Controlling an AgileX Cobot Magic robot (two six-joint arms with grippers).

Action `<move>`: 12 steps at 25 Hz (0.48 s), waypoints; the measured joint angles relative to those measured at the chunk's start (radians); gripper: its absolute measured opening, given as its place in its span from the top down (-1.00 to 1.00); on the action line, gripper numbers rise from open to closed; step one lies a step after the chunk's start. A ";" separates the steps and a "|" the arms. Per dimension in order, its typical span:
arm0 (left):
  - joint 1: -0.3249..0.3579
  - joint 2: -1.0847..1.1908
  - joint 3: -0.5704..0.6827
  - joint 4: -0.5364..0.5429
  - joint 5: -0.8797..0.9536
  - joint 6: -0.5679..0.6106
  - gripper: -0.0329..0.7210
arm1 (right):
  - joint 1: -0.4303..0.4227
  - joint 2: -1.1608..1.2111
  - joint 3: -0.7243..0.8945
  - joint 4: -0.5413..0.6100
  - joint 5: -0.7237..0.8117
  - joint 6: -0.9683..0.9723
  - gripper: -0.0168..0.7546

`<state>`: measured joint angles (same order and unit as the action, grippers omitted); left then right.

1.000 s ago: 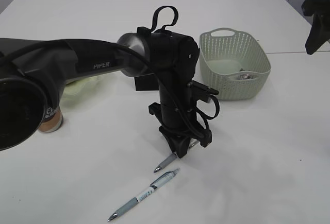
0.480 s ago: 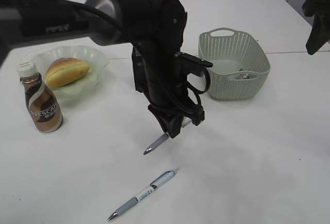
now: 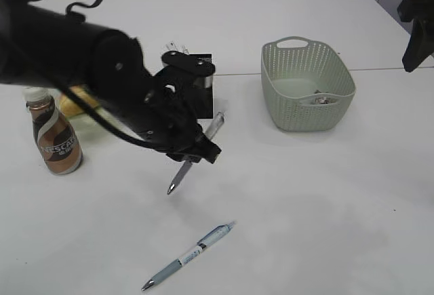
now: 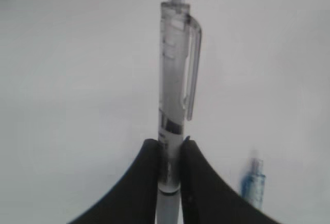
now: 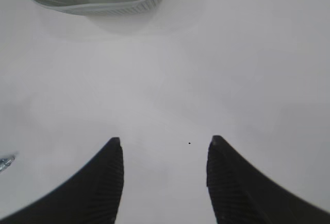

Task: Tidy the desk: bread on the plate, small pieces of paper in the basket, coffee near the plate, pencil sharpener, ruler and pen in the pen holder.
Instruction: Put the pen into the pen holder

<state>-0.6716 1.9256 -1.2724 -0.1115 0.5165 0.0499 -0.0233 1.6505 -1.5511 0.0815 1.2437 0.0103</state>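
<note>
The black left gripper (image 4: 169,154) is pinched tight on a clear-barrelled plastic pen with a clip (image 4: 173,105), carrying it tilted above the large white smooth desk (image 3: 319,200), tip pointing down toward seven o'clock. Behind the arm, at roughly twelve o'clock from the held pen, stands the black square mesh pen holder (image 3: 203,91), partly hidden. A second pen, grey-blue and slim (image 3: 190,256), lies flat on the desk at six o'clock. The brown-and-white swirled coffee bottle with a white cap (image 3: 54,135) stands upright at nine o'clock, beside a sliver of golden-brown bread (image 3: 71,102). The grey-green perforated basket (image 3: 306,85) sits at two o'clock, crumpled paper scraps (image 3: 319,100) inside. The right gripper (image 5: 165,170) hovers with jaws spread about halfway, holding nothing.
</note>
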 joint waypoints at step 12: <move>0.036 -0.086 0.253 -0.029 -0.969 0.000 0.75 | 0.000 0.000 0.000 0.000 0.000 0.000 -0.04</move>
<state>-0.6352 1.8392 -1.0191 -0.1403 -0.4521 0.0499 -0.0233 1.6505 -1.5511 0.0815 1.2437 0.0103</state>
